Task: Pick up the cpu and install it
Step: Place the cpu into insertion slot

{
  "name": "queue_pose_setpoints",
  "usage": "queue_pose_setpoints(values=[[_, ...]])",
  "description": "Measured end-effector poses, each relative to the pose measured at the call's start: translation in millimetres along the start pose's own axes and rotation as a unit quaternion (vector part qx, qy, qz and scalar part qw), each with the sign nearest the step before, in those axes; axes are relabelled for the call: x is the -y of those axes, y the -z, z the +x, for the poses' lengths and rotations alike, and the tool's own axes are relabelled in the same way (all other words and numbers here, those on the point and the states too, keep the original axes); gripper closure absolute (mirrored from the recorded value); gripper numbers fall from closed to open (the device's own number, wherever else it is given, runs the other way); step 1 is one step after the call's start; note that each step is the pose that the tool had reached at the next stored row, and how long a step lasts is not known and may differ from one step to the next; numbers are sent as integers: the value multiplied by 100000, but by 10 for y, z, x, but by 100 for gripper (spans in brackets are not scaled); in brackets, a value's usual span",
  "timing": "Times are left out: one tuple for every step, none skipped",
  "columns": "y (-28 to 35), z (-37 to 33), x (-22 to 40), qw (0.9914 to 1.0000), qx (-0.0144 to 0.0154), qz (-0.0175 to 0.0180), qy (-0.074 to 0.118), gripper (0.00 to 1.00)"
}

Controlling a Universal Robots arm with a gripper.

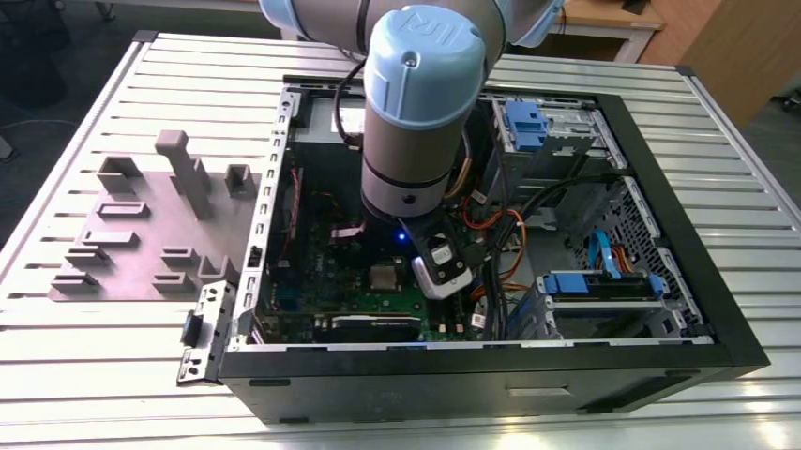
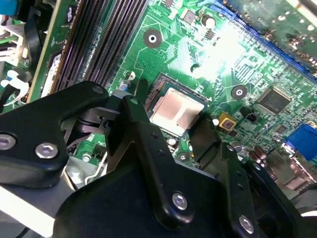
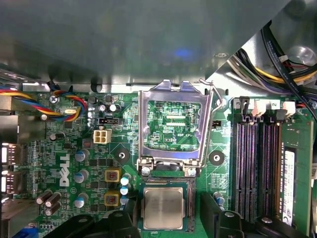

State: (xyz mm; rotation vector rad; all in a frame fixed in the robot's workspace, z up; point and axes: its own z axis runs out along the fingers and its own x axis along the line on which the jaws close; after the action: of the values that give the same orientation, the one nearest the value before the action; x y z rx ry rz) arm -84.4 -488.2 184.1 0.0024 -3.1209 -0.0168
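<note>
The cpu (image 3: 162, 208) is a small square chip with a silvery top. It lies flat in its socket on the green motherboard (image 3: 124, 148), and the exterior view shows the cpu (image 1: 382, 275) just beside the arm's wrist (image 1: 419, 112). My gripper (image 3: 168, 215) hangs right over it. One black finger (image 3: 128, 218) stands on each side of the chip with a small gap to its edges, so the gripper is open. In the second wrist view the cpu (image 2: 177, 112) sits between the same fingers (image 2: 141, 124). The silver socket bracket (image 3: 146, 124) is flipped up and open beside the socket.
The motherboard lies inside an open black computer case (image 1: 501, 375) on a slatted metal table (image 1: 100, 375). Memory slots (image 3: 257, 168), coloured cable bundles (image 3: 67, 111) and capacitors (image 3: 79, 176) crowd around the socket. A grey fixture tray (image 1: 138, 234) sits at the exterior view's left.
</note>
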Motion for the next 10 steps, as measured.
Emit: queue_pose_setpoints(values=[[-1, -8, 0, 100000, -5, 0, -6, 40], [-1, -17, 0, 100000, 1, -4, -6, 40], [-2, -25, 0, 100000, 2, -10, -11, 40], [-2, -29, 0, 100000, 5, -14, -7, 40], [-2, -32, 0, 100000, 7, -15, -11, 40], [-2, -35, 0, 100000, 6, -14, -8, 40], [-2, -40, 0, 100000, 7, -18, -8, 40], [-1, -48, 0, 100000, 5, -21, -9, 40], [-1, -57, 0, 100000, 0, -29, -13, 40], [0, -66, 0, 100000, -5, -38, -15, 40]])
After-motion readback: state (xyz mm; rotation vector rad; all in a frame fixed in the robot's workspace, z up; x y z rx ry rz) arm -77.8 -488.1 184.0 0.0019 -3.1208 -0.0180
